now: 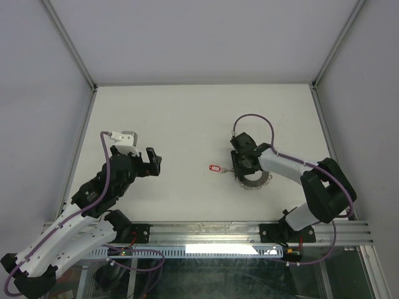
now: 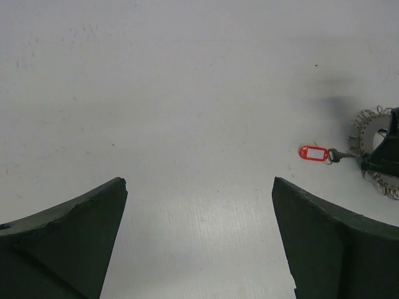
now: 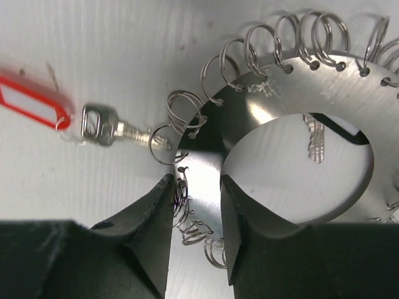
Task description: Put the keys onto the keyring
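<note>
On the table (image 1: 187, 112), the right gripper (image 3: 193, 205) pinches the keyring (image 3: 349, 81) — the key (image 3: 115, 129) lies at one loop (image 3: 163, 144). Next, thread it on; the left gripper (image 2: 199, 205) hangs wide.

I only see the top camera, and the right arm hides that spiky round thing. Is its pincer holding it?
Observer: Yes. The right wrist camera shows the right pincer gripping the flat metal band of the keyring, one finger at each edge.
Operator: What are the spikes?
Observer: Small wire split rings hooked through holes along its rim.
Operator: Is the red key on one?
Observer: The tip of the key overlaps one split ring; I cannot tell whether it is threaded. Its red tag lies on the table.
</note>
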You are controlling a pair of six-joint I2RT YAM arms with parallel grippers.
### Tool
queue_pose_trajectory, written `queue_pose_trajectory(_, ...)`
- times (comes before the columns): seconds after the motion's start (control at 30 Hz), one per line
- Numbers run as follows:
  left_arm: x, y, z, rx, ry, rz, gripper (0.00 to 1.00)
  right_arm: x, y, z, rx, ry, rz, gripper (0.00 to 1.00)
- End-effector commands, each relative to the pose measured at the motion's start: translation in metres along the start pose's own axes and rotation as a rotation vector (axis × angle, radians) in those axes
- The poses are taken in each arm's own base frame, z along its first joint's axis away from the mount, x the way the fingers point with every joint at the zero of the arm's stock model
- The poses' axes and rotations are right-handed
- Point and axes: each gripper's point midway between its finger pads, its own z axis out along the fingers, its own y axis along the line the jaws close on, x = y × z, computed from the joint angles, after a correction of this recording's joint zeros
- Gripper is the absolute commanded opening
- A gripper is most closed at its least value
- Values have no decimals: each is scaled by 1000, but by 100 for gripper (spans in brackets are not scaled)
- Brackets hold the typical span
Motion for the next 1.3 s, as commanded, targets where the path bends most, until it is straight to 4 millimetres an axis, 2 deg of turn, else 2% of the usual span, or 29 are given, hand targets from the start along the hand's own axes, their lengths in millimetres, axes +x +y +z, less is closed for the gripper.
queue_pose_trajectory(0.0,-13,-11,-1,44,-35,-21,99,19,12,-18,-74,7,-11,32)
queue_pose_trajectory(0.1,-13,-11,-1,45,-35,-21,99,27,26,-31,-137,-2,-23,30)
queue_pose_trajectory(0.23,-13,-12,-1,51,-31,-18,99,24,47,-52,-263,-66,-54,28)
queue_pose_trajectory(0.43,-13,-13,-1,52,-30,-18,99,20,59,-70,-327,-126,-135,26)
queue_pose_trajectory(0.57,-12,-13,0,52,-29,-18,99,23,67,-72,-375,-125,-167,23)
queue_pose_trajectory(0.7,-12,-13,0,52,-29,-18,99,38,87,-73,-416,-74,-250,22)
queue_pose_trajectory(0.97,-12,-12,0,50,-30,-15,99,65,106,-72,-360,5,-383,21)
queue_pose_trajectory(1.1,-13,-13,-1,55,-29,-15,99,66,112,-71,-296,-12,-452,21)
queue_pose_trajectory(1.27,-13,-13,-1,56,-31,-15,99,64,107,-67,-214,-8,-484,24)
